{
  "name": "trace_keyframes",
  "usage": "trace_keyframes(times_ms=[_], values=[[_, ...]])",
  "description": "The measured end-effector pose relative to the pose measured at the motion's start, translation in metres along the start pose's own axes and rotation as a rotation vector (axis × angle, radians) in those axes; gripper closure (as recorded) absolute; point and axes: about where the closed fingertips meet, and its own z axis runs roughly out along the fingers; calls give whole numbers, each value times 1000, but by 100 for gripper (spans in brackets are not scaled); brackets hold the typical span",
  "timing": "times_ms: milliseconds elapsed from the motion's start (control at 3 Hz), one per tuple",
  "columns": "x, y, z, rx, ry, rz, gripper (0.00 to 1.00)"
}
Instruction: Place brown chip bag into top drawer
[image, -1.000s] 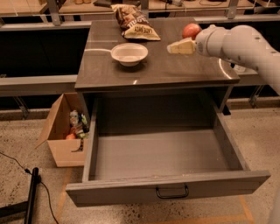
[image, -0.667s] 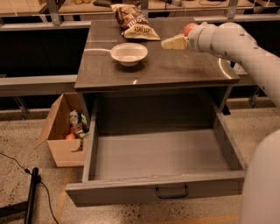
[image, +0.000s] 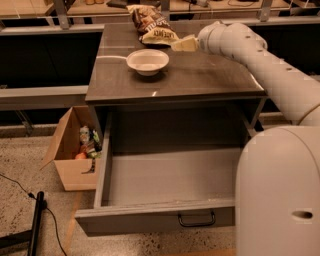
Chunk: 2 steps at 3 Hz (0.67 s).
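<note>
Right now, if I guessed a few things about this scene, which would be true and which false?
1. The drawer is pulled open. True.
2. The bag already lies in the drawer. False: it lies on the table, near the far edge.
3. The gripper is above the table, close beside the bag. True.
4. A box stands to the left of the drawer. True.
5. The bowl sits in the box. False: it sits on the table, on the near side of the bag.
6. The drawer is full of things. False: nothing shows inside it.
</note>
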Motion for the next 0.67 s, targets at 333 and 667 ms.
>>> trace_keyframes(times_ms=[333, 667], values=[[-2, 10, 25, 17, -2, -34, 0], [-6, 19, 44, 27, -10, -60, 0]])
